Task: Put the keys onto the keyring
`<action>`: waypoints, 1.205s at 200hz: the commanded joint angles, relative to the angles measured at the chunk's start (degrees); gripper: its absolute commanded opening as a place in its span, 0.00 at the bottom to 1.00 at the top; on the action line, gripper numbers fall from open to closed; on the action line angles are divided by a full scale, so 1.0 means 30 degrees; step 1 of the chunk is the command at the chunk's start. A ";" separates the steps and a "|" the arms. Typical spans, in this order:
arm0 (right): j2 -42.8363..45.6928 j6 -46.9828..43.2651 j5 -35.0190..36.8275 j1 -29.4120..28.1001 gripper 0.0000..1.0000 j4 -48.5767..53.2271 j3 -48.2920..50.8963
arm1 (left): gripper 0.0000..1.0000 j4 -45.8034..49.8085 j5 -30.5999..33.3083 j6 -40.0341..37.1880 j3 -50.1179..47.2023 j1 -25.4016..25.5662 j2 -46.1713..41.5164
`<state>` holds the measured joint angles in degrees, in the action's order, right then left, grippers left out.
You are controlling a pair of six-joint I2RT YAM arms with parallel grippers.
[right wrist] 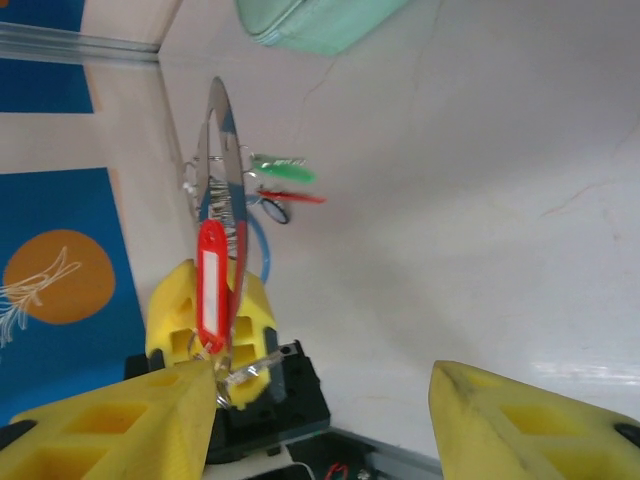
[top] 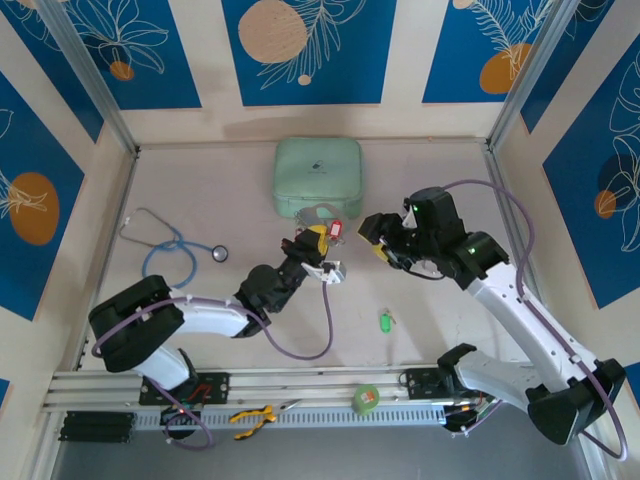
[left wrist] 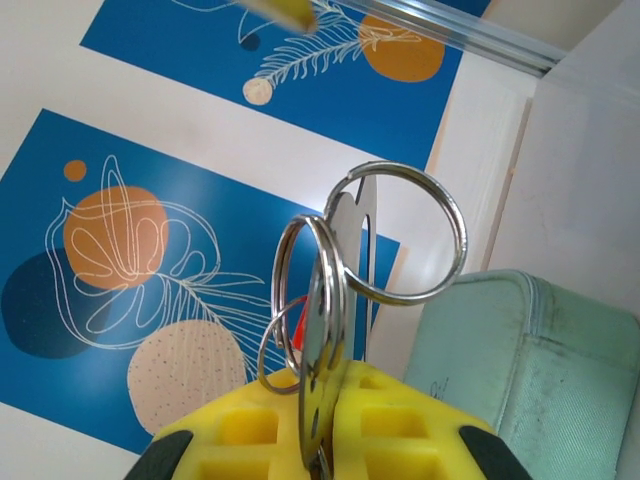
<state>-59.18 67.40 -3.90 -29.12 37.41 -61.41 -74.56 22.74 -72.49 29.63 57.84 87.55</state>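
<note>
My left gripper (top: pixel 312 243) is raised over the mid-table, shut on the keyring (left wrist: pixel 322 330), a thin flat loop seen edge-on between its yellow fingers (left wrist: pixel 400 420). Wire rings (left wrist: pixel 400 235) hang from it. In the right wrist view the keyring (right wrist: pixel 222 150) stands upright with a red-tagged key (right wrist: pixel 211 280) and green and red tags (right wrist: pixel 285 170) behind. My right gripper (top: pixel 380 240) is just right of it, open (right wrist: pixel 320 400); its left fingertip (right wrist: pixel 150 400) is next to the small silvery key blade (right wrist: pixel 245 370). One green-tagged key (top: pixel 384 321) lies on the table.
A mint-green case (top: pixel 318 178) sits at the back centre. A blue-tubed stethoscope (top: pixel 170 245) lies at the left. A green tape roll (top: pixel 366 399) and yellow-handled pliers (top: pixel 252 418) rest on the front rail.
</note>
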 commanded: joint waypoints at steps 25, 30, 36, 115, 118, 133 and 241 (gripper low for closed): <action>-0.0139 0.1483 -0.1571 -0.0221 0.53 -0.3031 0.0757 | 0.00 -0.0912 -0.0905 0.0669 -0.0183 0.0273 -0.0883; -0.0083 0.1158 -0.1501 -0.0270 0.51 -0.3303 0.0888 | 0.00 -0.0926 -0.0903 0.0887 -0.0160 0.0281 -0.0910; 0.0066 0.0575 -0.1419 -0.0336 0.49 -0.3831 0.1169 | 0.00 -0.0904 -0.0899 0.1221 -0.0142 0.0260 -0.0962; 0.6050 -1.6048 -0.4142 -0.0682 0.44 -1.3402 0.8523 | 0.00 -0.0383 -0.2340 0.5618 -0.0881 0.0142 -0.2832; 0.6188 -1.6401 -0.4349 -0.0706 0.44 -1.3798 0.8806 | 0.00 -0.0397 -0.2542 0.5680 -0.0911 0.0139 -0.2924; 0.6859 -1.7655 -0.5286 -0.0880 0.44 -1.5410 0.9997 | 0.00 -0.0308 -0.3632 0.6061 -0.1050 0.0131 -0.3248; 0.6024 -2.1119 -0.6859 -0.2048 0.46 -1.7382 1.0155 | 0.00 0.0533 -0.6876 0.6695 -0.1213 0.0142 -0.4167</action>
<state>-40.47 6.11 -23.44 -34.11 -12.10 -29.87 -71.35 4.93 -53.84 26.28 58.04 76.58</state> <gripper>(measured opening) 0.466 0.081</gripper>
